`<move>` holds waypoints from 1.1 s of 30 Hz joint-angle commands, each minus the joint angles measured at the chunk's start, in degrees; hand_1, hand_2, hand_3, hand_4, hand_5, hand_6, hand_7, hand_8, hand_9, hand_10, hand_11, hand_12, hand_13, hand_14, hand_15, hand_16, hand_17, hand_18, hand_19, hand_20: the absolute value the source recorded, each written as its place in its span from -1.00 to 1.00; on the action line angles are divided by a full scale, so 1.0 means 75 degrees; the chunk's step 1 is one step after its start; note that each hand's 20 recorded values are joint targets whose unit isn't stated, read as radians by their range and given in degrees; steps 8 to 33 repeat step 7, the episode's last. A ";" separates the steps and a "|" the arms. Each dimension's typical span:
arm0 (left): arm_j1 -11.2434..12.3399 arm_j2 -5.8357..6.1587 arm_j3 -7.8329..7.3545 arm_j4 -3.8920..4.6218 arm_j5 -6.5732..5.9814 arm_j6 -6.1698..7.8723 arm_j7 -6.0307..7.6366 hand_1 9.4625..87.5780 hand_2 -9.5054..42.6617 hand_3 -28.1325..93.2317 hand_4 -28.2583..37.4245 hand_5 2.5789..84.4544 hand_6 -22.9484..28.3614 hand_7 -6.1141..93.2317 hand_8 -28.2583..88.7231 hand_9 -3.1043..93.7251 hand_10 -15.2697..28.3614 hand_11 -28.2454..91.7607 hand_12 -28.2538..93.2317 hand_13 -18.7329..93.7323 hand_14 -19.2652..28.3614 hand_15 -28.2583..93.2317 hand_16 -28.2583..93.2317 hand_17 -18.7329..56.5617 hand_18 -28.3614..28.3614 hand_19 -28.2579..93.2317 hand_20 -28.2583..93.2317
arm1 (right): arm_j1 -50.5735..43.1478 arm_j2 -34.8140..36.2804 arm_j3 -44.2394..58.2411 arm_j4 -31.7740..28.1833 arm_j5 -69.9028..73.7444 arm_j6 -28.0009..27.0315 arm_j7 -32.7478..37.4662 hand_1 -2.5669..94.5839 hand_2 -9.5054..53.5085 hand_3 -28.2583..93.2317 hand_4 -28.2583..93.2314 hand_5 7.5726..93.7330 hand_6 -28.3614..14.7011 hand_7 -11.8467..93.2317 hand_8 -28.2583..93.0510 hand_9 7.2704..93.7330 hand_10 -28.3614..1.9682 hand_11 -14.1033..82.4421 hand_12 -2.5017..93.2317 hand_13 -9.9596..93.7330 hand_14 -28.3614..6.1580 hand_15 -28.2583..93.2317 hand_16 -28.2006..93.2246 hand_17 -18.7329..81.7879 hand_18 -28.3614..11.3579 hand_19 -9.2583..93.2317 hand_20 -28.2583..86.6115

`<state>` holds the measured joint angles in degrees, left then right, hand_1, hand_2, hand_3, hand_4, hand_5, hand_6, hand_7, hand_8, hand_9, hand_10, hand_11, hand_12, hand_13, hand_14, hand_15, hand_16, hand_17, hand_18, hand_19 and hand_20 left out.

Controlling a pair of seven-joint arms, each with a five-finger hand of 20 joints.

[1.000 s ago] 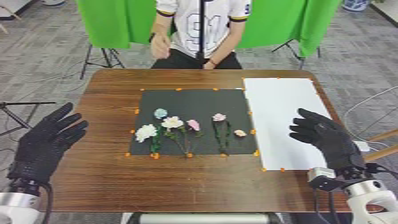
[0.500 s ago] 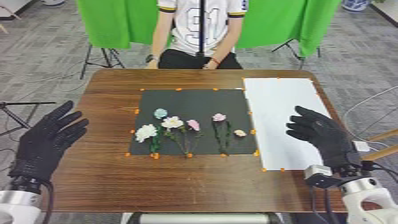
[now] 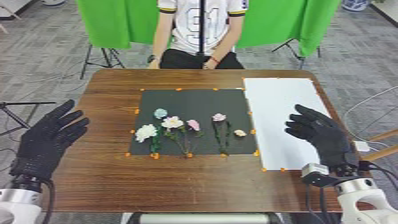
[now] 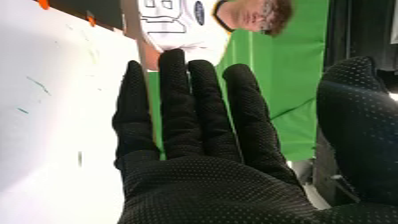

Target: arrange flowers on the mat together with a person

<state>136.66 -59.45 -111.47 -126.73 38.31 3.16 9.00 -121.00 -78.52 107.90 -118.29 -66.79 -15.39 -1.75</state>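
Head view: flowers [image 3: 172, 122] lie nearer the mat's [image 3: 195, 102] near edge; left hand [image 3: 43, 145], fingers spread, at the table's [image 3: 98, 190] left edge, right hand [image 3: 322, 137] at its right. Right wrist view: right hand's [image 4: 204, 187] fingers straight, thumb wide.

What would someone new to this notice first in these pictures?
Probably the cluster of pale flowers lying on the dark mat, toward its near side. Next, the two black-gloved hands, the left hand and right hand, held on either side, with the bright white sheet right of the mat.
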 commanded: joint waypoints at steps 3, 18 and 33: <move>0.0033 -0.0097 0.0075 0.0130 0.0003 -0.0083 -0.0116 -0.61 -0.65 0.62 -0.93 -0.25 0.06 -0.58 -0.65 -0.32 0.29 -0.22 -0.21 -0.23 0.48 -0.06 -0.49 -0.69 0.82 0.22 -0.39 | -0.0156 -0.0105 0.0023 -0.0021 -0.0023 -0.0246 0.0109 -0.55 -0.67 0.89 -0.90 -0.20 0.09 -0.48 -0.67 -0.18 -0.12 -0.44 -0.42 -0.07 -0.08 -0.13 -0.03 -0.38 -0.61 0.09 0.03; -0.0312 0.0060 0.0253 0.0236 0.0036 -0.0182 -0.0179 -0.61 -0.64 0.62 -0.93 -0.25 0.06 -0.58 -0.65 -0.32 0.29 -0.22 -0.21 -0.23 0.48 -0.06 -0.49 -0.69 0.82 0.22 -0.39 | -0.0093 -0.0123 0.0030 -0.0019 -0.0042 -0.0076 0.0012 -0.55 -0.67 0.89 -0.90 -0.20 0.09 -0.48 -0.67 -0.18 -0.12 -0.43 -0.42 -0.07 -0.08 -0.12 -0.04 -0.38 -0.61 0.09 0.04; -0.0312 0.0060 0.0253 0.0236 0.0036 -0.0182 -0.0179 -0.61 -0.64 0.62 -0.93 -0.25 0.06 -0.58 -0.65 -0.32 0.29 -0.22 -0.21 -0.23 0.48 -0.06 -0.49 -0.69 0.82 0.22 -0.39 | -0.0093 -0.0123 0.0030 -0.0019 -0.0042 -0.0076 0.0012 -0.55 -0.67 0.89 -0.90 -0.20 0.09 -0.48 -0.67 -0.18 -0.12 -0.43 -0.42 -0.07 -0.08 -0.12 -0.04 -0.38 -0.61 0.09 0.04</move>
